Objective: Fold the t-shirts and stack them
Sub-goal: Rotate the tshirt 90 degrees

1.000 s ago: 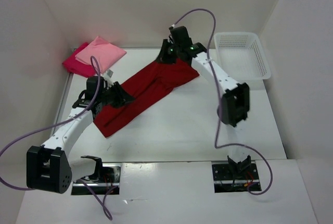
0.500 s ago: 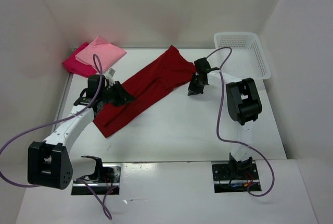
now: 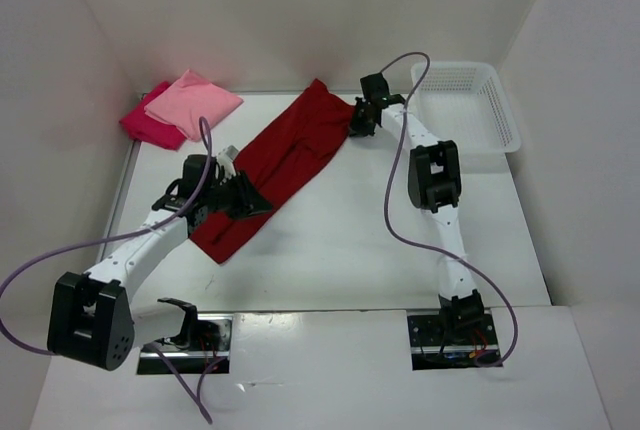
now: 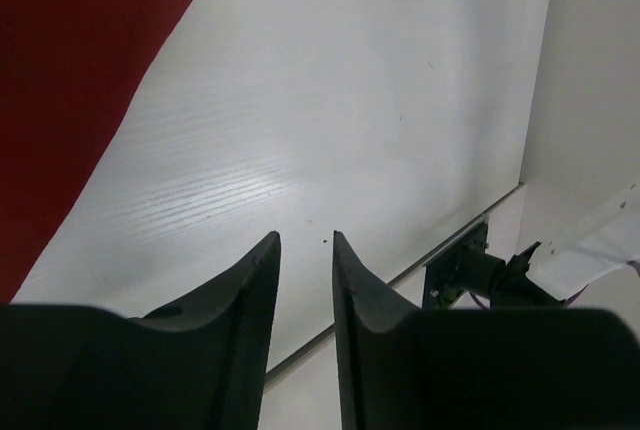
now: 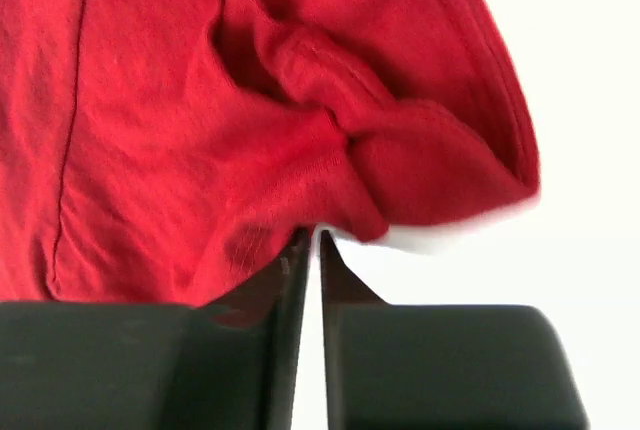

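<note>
Insp. A: Wrist cams vs. top?
Insp. B: Left wrist: left fingers [image 4: 240,300] were slightly parted, empty, over bare table [image 4: 350,100]. Right wrist: right fingers [image 5: 280,330] were near-closed at dark red shirt [image 5: 200,100] edge, bunched. Grip: cannot tell.
Insp. A: Arm poses?
Insp. B: Top: left arm [image 3: 140,245] was low at shirt's near end, right arm [image 3: 430,170] extended to far end. Shirt lay diagonally mid-table.

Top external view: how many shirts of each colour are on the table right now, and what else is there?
Dark red cloth t-shirt, lying loose: 1
Light pink cloth t-shirt, folded: 1
Crimson-magenta cloth t-shirt, under the pink one: 1
White plastic lattice basket: 1
Total: 4
</note>
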